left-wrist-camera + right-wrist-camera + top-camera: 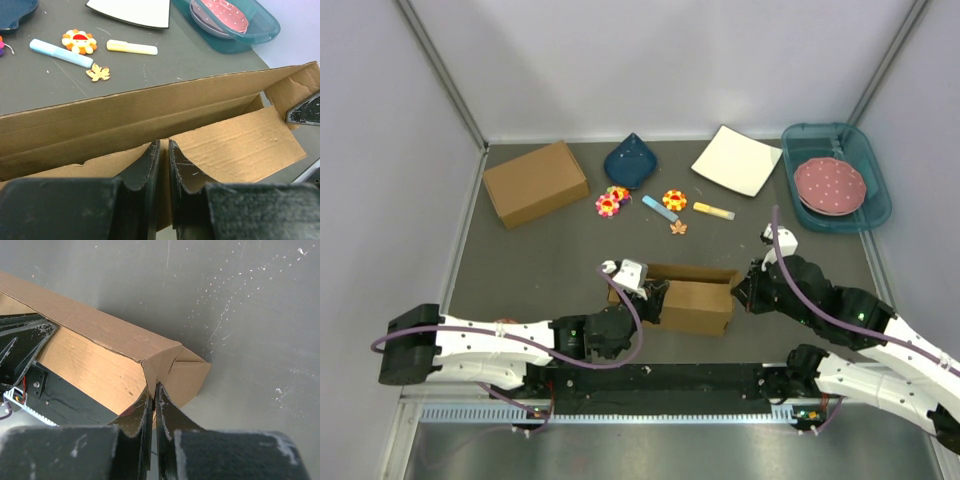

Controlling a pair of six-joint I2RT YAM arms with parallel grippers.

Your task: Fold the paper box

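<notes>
A dark grey matte counter [550, 262] spreads on every side of the left gripper [653, 293] and the right gripper [738, 292], scuffed and flecked with pale specks. Beyond both grippers stands a plain pale back wall [660, 60]; a side wall [380, 200] rises left of the left gripper, a second side wall [932, 130] right of the right gripper. Metal struts [440, 72] run up the far corners. The light is even and soft, shadows faint

Bare mat [550, 260] left of paper box [690, 300]; toys [674, 199] crowd far side.
</notes>
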